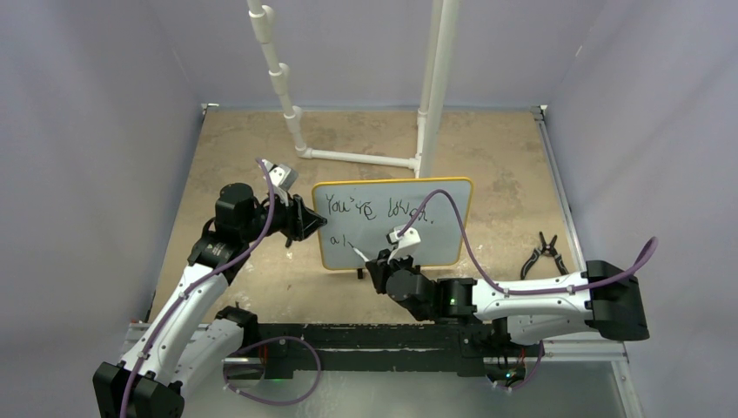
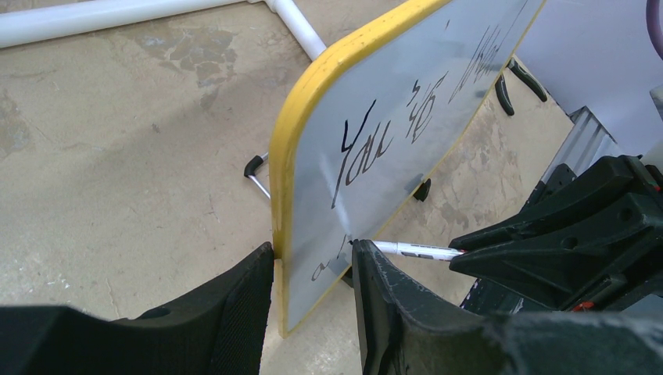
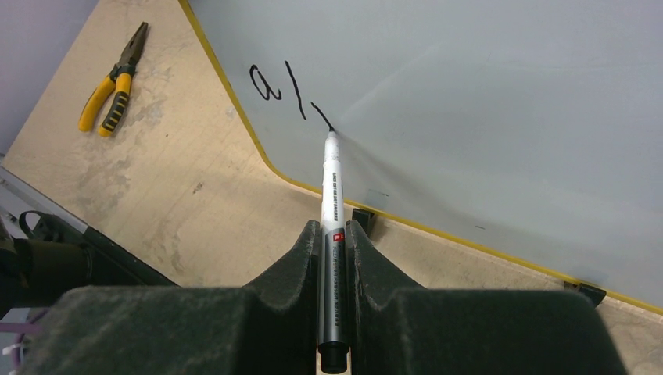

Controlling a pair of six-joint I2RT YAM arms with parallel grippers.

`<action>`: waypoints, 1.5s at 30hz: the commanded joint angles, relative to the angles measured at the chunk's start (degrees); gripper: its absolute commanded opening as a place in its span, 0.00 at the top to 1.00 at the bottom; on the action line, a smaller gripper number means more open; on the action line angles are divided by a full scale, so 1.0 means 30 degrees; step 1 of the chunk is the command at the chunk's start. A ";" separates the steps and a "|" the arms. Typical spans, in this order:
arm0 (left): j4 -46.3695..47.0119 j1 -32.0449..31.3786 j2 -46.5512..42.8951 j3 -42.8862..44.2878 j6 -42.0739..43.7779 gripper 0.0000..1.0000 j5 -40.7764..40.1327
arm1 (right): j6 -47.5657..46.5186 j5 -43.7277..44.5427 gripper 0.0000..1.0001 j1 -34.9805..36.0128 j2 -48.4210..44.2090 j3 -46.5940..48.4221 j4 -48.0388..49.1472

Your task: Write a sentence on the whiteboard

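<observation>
The whiteboard (image 1: 392, 182) stands upright mid-table, yellow frame, on small black feet. The sentence (image 1: 365, 207) reads "You're loved" on the top line, with "al" and a short stroke begun below it (image 3: 274, 86). My left gripper (image 1: 306, 222) is closed across the board's left edge (image 2: 301, 101), one finger behind the frame and one on the face. My right gripper (image 1: 380, 266) is shut on a white marker (image 3: 332, 203). The marker's black tip touches the board just right of "al". The marker also shows in the left wrist view (image 2: 414, 251).
Yellow-handled pliers (image 3: 113, 82) lie on the table left of the board (image 1: 541, 255). A white PVC pipe frame (image 1: 357, 157) stands behind the board. The table's metal rail runs along the near edge under both arms.
</observation>
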 commanded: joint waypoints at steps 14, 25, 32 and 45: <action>0.0523 -0.0158 -0.0258 0.0124 0.0212 0.60 0.0116 | -0.0581 0.2237 1.00 -0.0014 -0.0894 0.0945 0.0182; 0.0507 -0.0158 -0.0284 0.0123 0.0213 0.60 0.0145 | 0.0500 0.1767 1.00 -0.0014 -0.0427 0.0783 -0.0754; 0.0508 -0.0202 -0.0258 0.0122 0.0213 0.60 0.0148 | 0.1184 0.1267 1.00 -0.0011 -0.0457 0.0553 -0.1181; 0.0504 -0.0188 -0.0199 0.0123 0.0213 0.60 0.0136 | 0.0525 0.2211 1.00 0.0007 -0.0866 0.1079 -0.1411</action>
